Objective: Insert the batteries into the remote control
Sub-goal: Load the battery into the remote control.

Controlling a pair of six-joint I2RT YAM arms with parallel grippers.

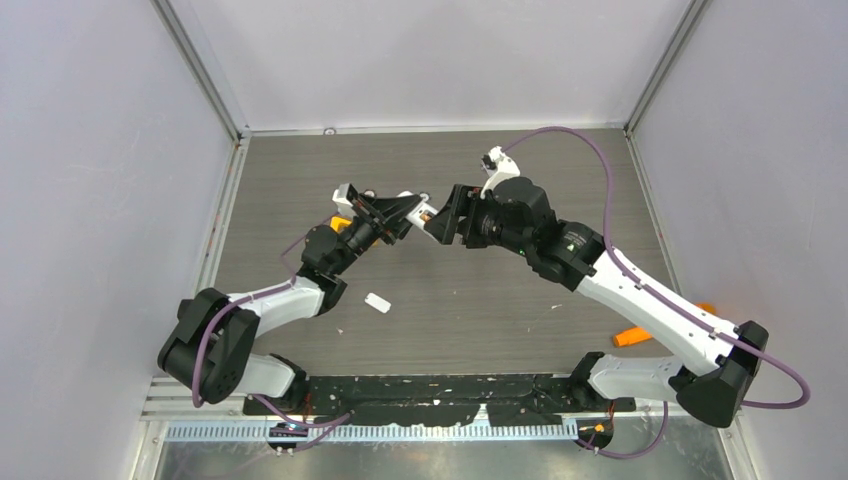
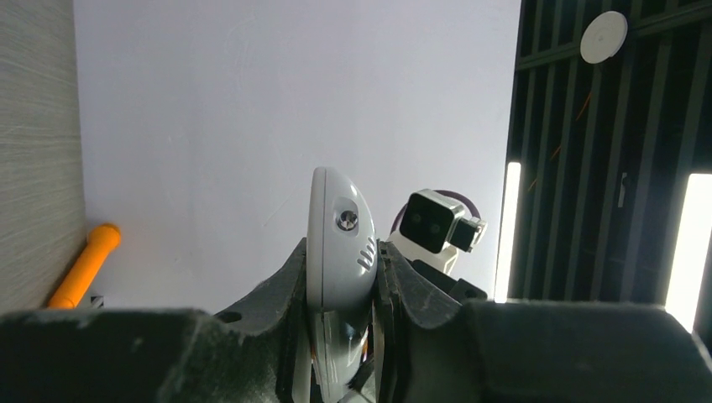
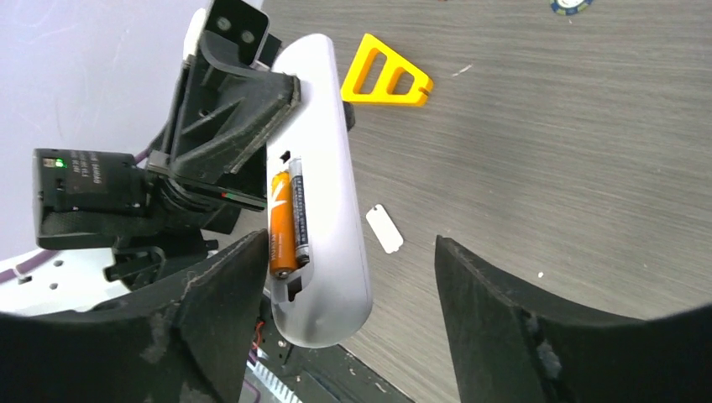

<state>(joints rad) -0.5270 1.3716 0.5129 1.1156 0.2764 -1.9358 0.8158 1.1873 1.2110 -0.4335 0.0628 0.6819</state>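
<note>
I see 2 batteries (image 3: 281, 222) seated in the remote (image 3: 323, 151).
Left gripper (image 2: 342, 262) clamps it, its lower end clear of the fingers; right gripper (image 3: 348, 252) gapes wide, holding nothing.

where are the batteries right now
Right wrist view: both batteries lie side by side in the open back of the remote, which the left gripper holds.
</note>
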